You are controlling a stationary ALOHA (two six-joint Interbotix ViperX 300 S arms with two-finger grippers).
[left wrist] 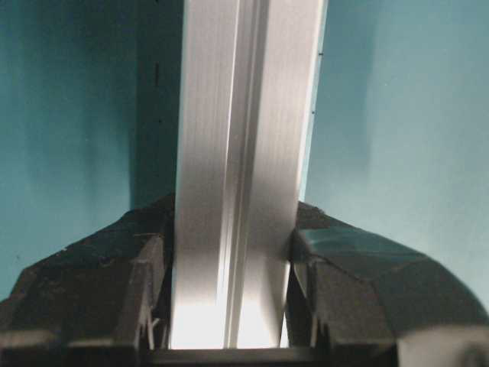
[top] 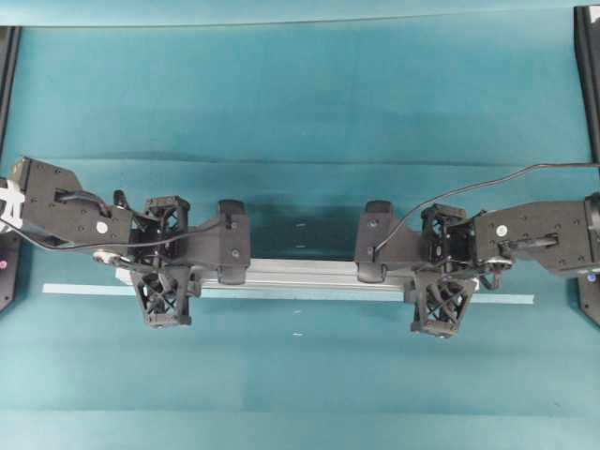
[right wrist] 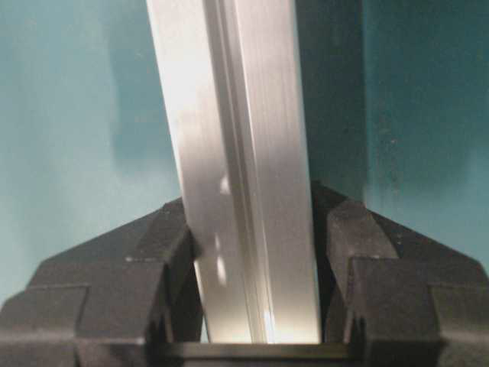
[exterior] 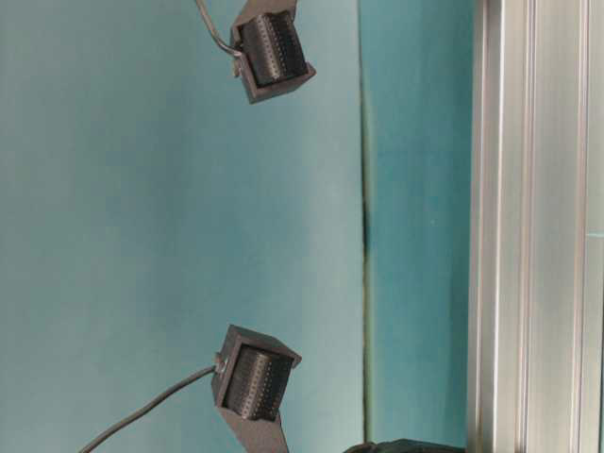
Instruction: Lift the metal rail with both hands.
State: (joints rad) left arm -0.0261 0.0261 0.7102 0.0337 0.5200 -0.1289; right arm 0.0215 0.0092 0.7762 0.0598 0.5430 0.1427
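Observation:
The metal rail [top: 300, 273] is a long silver grooved bar lying left to right across the middle of the overhead view. My left gripper [top: 167, 270] is shut on the rail near its left end, one lattice finger on each side. My right gripper [top: 441, 272] is shut on it near its right end. In the left wrist view the rail [left wrist: 237, 153] runs straight up between the fingers [left wrist: 153, 260]. In the right wrist view it [right wrist: 237, 153] leans slightly left. A broad shadow lies beside the rail, which still rests on the table.
A thin pale-blue tape strip [top: 80, 290] lies on the teal table just in front of the rail and sticks out past both ends. Black frame posts [top: 589, 75] stand at the table's side edges. The table-level view shows the rail [exterior: 538, 226] and two black camera housings [exterior: 255, 377].

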